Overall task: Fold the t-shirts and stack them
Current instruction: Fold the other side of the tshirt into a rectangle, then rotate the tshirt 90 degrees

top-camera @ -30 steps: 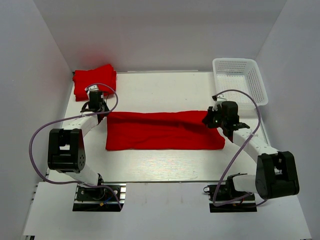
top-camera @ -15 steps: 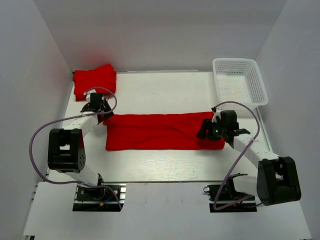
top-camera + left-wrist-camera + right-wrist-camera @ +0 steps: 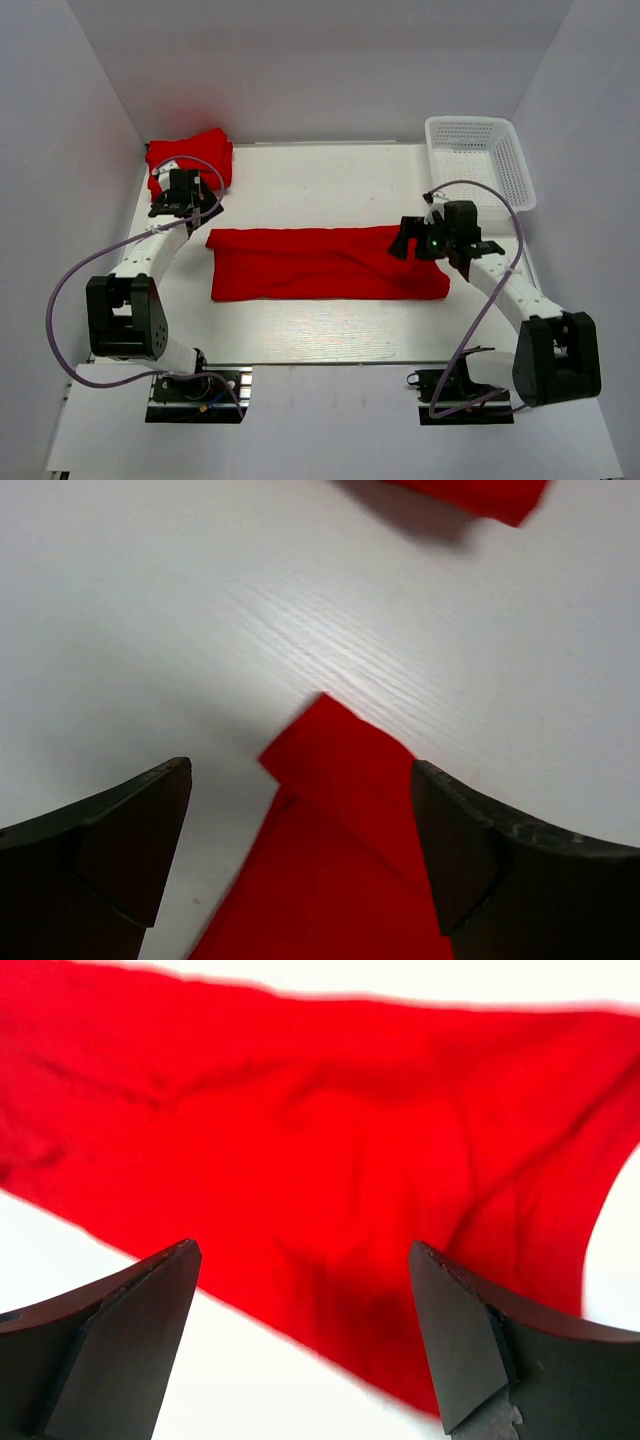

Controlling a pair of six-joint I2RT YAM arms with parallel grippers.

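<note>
Top external view: the t-shirt [image 3: 325, 263] lies flat on the table [image 3: 320, 180] as 1 long strip. Its long axis runs left to right, across both arms. A stack [image 3: 190, 160] of folded red shirts sits at the far left corner, well apart from the strip. The basket [image 3: 478, 160] stands at the far right.

1. Left gripper [image 3: 185, 200]: it hangs just beyond the strip's far left corner. In the left wrist view, that corner [image 3: 335, 755] shows between the fingers [image 3: 150, 820], which stand wide and hold nothing.
2. Right gripper [image 3: 405, 243]: it hangs over the strip's right end. The right wrist view is filled with wrinkled red cloth [image 3: 330, 1160] below the fingers [image 3: 150, 1300]. These also stand wide and hold nothing.

Each arm is nearer its own end of the strip. You should expect the next fold to run across the long axis, bringing 1 end over the other. Judge the right end as the easier pickup, because the cloth there lies directly beneath the open fingers. At the left end, only the corner lies within reach.
</note>
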